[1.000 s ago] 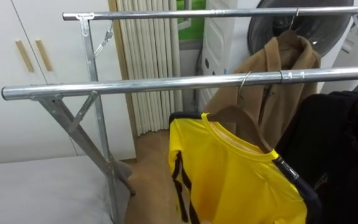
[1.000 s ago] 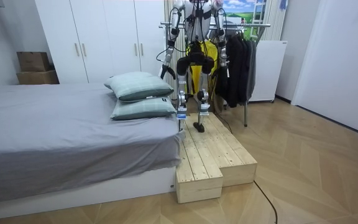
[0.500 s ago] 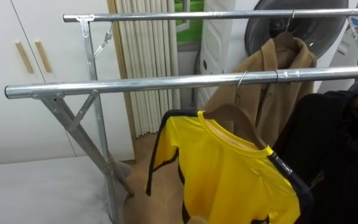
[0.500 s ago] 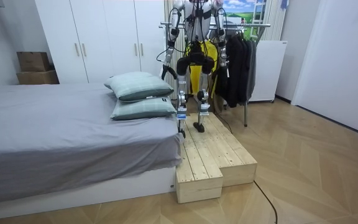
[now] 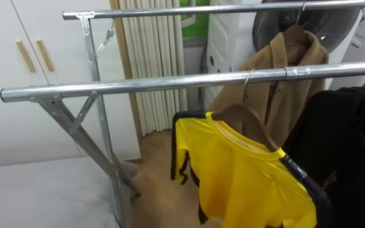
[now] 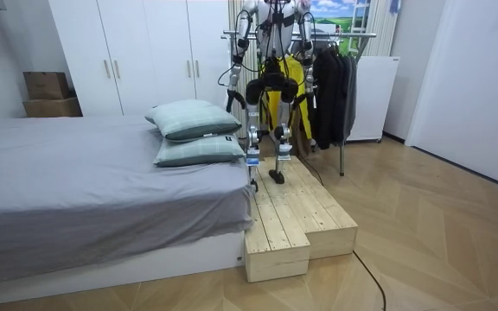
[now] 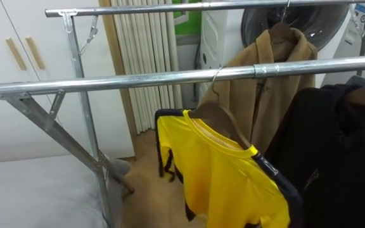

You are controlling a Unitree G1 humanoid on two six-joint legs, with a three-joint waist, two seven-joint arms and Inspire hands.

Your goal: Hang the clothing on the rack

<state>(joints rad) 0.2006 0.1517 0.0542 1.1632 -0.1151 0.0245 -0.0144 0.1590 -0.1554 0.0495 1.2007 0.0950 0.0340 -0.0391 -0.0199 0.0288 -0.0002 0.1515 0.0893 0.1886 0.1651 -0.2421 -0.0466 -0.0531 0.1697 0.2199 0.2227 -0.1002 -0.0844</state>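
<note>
The robot stood on a wooden platform [image 6: 292, 216] at the foot of a bed [image 6: 85, 181], facing a metal clothes rack. The yellow shirt [image 5: 246, 177], trimmed in black at the sleeves, hung on a wooden hanger [image 5: 243, 120] whose wire hook sat over the near rail [image 5: 138, 85], left of that rail's middle. The shirt hung tilted, its right shoulder lower than its left. A tan coat [image 5: 284, 82] hung from the far rail [image 5: 189, 9] behind it, and black garments [image 5: 353, 152] crowded the near rail just right of the shirt. White wardrobe doors [image 5: 18, 82] and a pale pleated curtain [image 5: 157, 63] stood beyond the rack on the left. In the room view the left hand [image 6: 232, 97] and right hand [image 6: 309, 86] showed low beside the hips, too small to tell how the fingers were set.
</note>
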